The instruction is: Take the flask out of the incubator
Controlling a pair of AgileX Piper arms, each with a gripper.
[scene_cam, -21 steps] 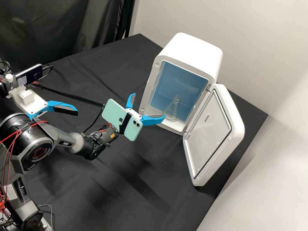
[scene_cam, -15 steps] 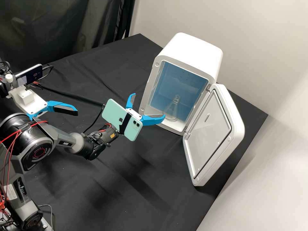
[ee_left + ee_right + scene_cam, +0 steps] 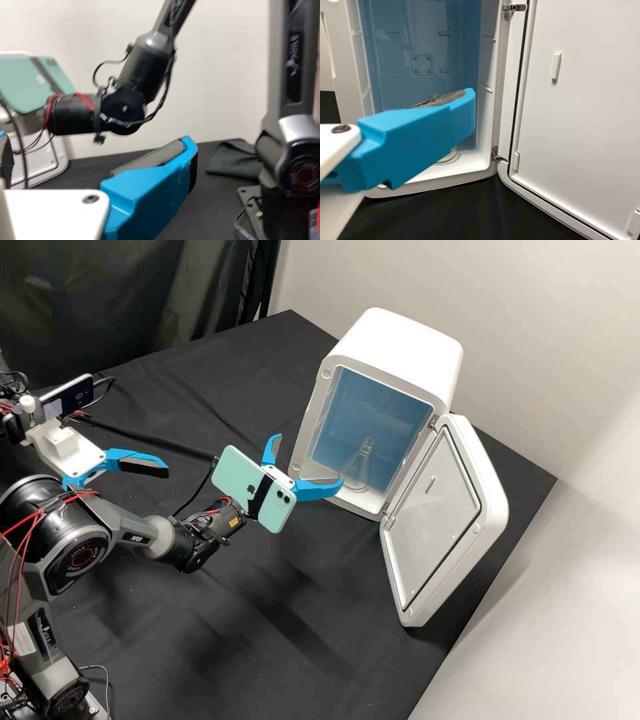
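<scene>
Black table (image 3: 267, 613) carries a white incubator (image 3: 400, 347), door open. Right end effector (image 3: 311, 460), fingers apart, sits at its mouth; the glass flask (image 3: 363, 460) stands just ahead, inside. A misaligned finger could likely topple it.

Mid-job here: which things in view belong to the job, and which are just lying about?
Job: clear glass conical flask; white incubator with blue interior; its open white door; right gripper, fingers open at the opening.
Lying about: crumpled dark cloth on the black bench; left gripper, off to the side.
</scene>
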